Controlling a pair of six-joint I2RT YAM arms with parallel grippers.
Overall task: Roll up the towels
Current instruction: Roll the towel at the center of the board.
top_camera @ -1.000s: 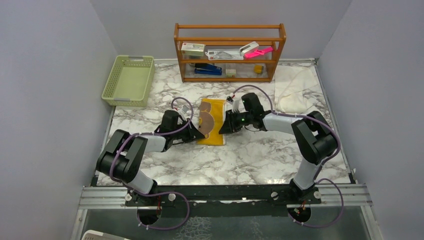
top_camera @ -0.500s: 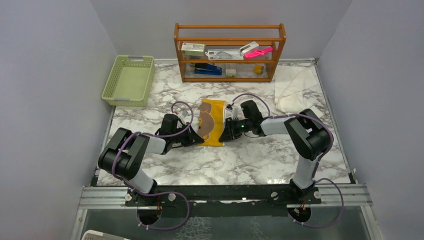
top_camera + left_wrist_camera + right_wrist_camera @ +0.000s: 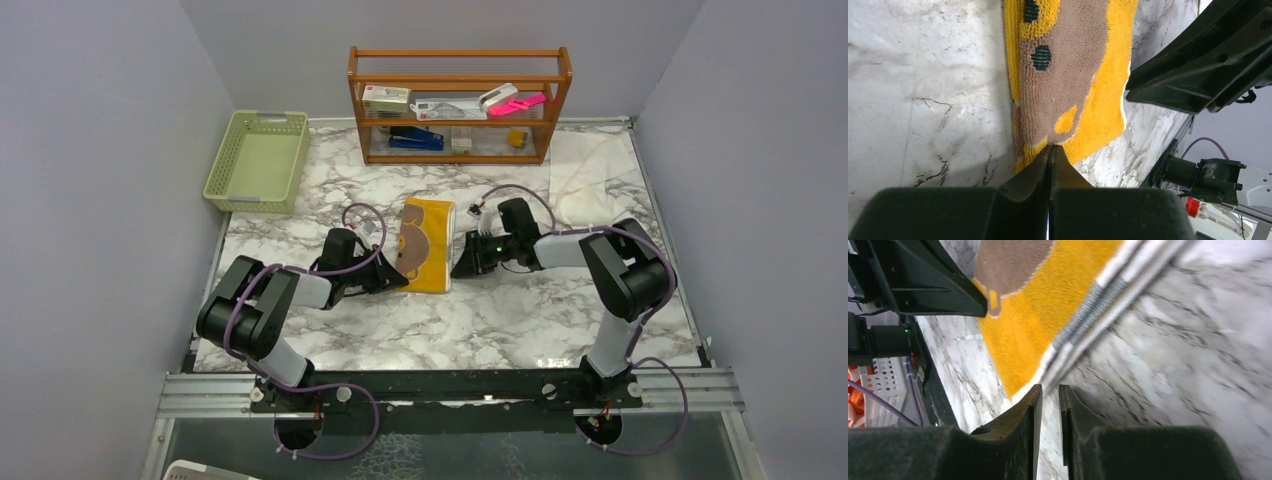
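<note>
Though blurred together from above, plain at the wrists: left gripper (image 3: 1050, 150) pressed together, tip on the yellow towel's (image 3: 430, 258) near edge; right gripper (image 3: 1048, 390) narrowly parted, pinching nothing, just beside its striped corner. Lying mid-table (image 3: 520, 320), long axis near-to-far. Cream towel (image 3: 590, 175) far right, overhead only.

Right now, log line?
yellow towel: flat, unrolled | left gripper: shut at its edge | right gripper: slightly open, empty, beside it | white towel: untouched
</note>
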